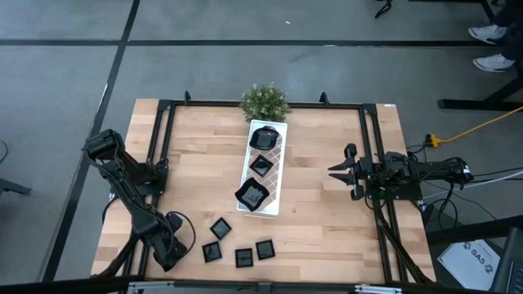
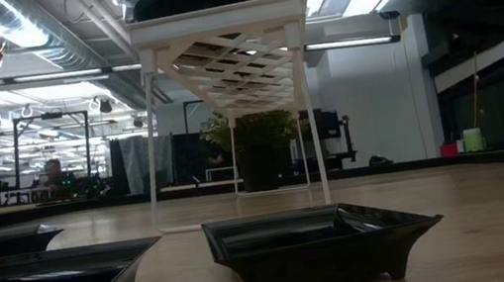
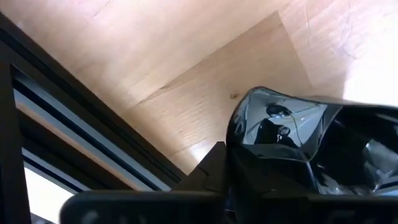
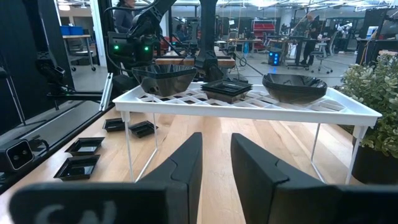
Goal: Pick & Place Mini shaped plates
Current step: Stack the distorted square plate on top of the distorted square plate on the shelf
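Note:
A white lattice tray (image 1: 276, 155) stands on legs at the table's middle and carries three glossy black mini plates (image 1: 252, 194). Several more black plates (image 1: 221, 227) lie flat on the wood near the front edge; two of them (image 2: 322, 241) fill the low view. My left gripper (image 1: 172, 247) points down at the front left corner and is shut on one black plate (image 3: 292, 137), which the gripper hides in the high view. My right gripper (image 1: 335, 171) hangs level at the table's right, open, its fingers (image 4: 186, 168) toward the tray and holding nothing. My left gripper grips the black plate at its rim, close to one corner (image 3: 249, 121), coming steeply from above. The dark finger (image 3: 208, 171) covers the spot where it meets the rim. Whether the plate is clear of the wood cannot be seen.
A small green potted plant (image 1: 264, 100) stands at the tray's far end. A black metal frame rail (image 3: 68, 130) runs along the table's left edge right beside my left gripper. Bare wood lies between the tray and my right arm.

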